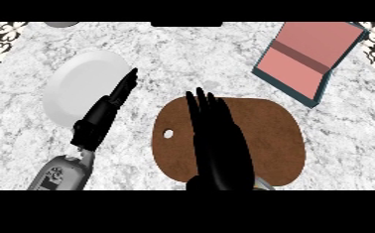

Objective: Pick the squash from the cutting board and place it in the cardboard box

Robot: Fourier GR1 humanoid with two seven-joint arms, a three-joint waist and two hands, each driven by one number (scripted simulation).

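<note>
right hand (pixel 219 143) over cutting board (pixel 282 138)

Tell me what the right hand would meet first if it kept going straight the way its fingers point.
The right hand points up-view over the cutting board; beyond its far edge only bare counter shows, though height is unclear.

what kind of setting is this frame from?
Probably a kitchen counter: a grey-white marbled stone countertop, a rounded oblong brown wooden cutting board with a hanging hole, and a round white plate. An open pink-lined box sits at upper right.
</note>
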